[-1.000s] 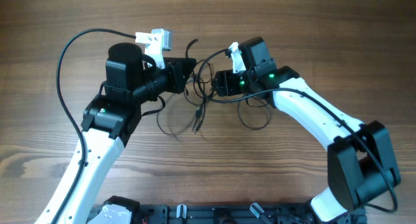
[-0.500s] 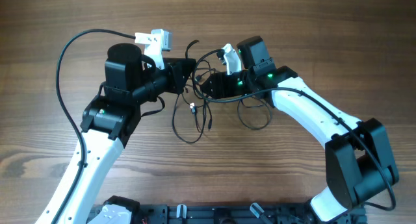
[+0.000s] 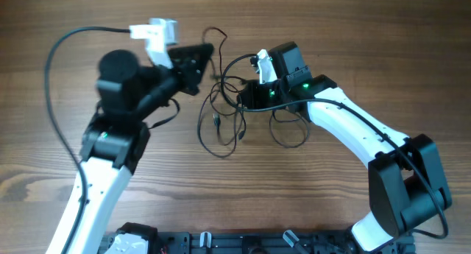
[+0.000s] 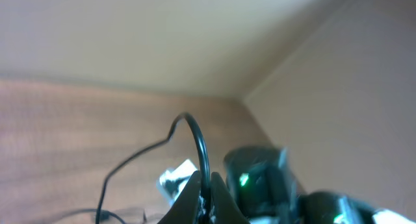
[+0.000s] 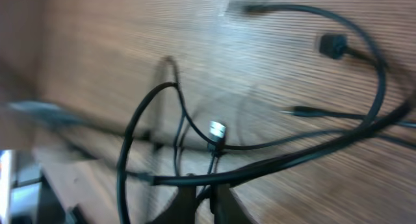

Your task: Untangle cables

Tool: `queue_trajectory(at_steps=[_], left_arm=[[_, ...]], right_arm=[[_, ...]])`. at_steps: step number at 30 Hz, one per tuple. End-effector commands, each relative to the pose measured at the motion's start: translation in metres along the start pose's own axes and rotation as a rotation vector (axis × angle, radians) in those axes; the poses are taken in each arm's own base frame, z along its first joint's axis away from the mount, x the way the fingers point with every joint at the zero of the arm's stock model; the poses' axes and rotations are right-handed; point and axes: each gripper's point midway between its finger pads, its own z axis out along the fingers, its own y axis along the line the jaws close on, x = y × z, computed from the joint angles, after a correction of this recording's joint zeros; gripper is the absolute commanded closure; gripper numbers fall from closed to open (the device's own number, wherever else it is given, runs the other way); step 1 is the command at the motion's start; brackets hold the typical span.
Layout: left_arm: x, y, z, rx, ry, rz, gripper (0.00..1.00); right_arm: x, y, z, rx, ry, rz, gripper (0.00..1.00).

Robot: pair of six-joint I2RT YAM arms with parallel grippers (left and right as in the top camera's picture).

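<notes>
1. left claw is gripping one strand of the cables, fingers shut on it; the strand is arcing up off the tips.
2. right claw is clamping another strand, fingers nearly together.
3. the tangle is hanging between both claws, with loops lying on the wooden worktop on the robot-base side.
4. a silver plug end is sitting just ahead of right claw.
</notes>
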Motion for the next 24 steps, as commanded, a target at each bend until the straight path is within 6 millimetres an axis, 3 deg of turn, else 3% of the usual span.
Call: queue_trajectory(at_steps=[1,8,13,15,17,20,24], left_arm=[[-0.044,-0.008,-0.031,-0.002,-0.146,0.01,0.96],[-0.078,0.025,-0.068,-0.118,-0.266,-0.001,0.96],[-0.095,0.05,-0.09,-0.183,-0.335,-0.08,0.96],[-0.093,0.052,-0.091,-0.156,-0.314,-0.121,0.96],[-0.086,0.05,-0.086,-0.123,-0.273,-0.135,0.96],[-0.069,0.054,-0.075,-0.098,-0.193,-0.18,0.96],[-0.044,0.075,-0.058,-0.135,-0.098,-0.272,0.96]], right_arm=[[-0.004,-0.039,0.003,0.2,-0.053,0.129,0.96],[0.001,-0.091,-0.016,0.493,-0.113,0.243,0.96],[0.003,-0.097,-0.019,0.527,-0.114,0.242,0.96],[-0.002,-0.074,-0.008,0.393,-0.084,0.151,0.9],[-0.004,-0.04,0.002,0.207,-0.039,0.001,0.73],[0.004,0.02,0.004,-0.137,0.03,-0.222,0.55],[0.014,0.043,0.0,-0.269,0.068,-0.25,0.44]])
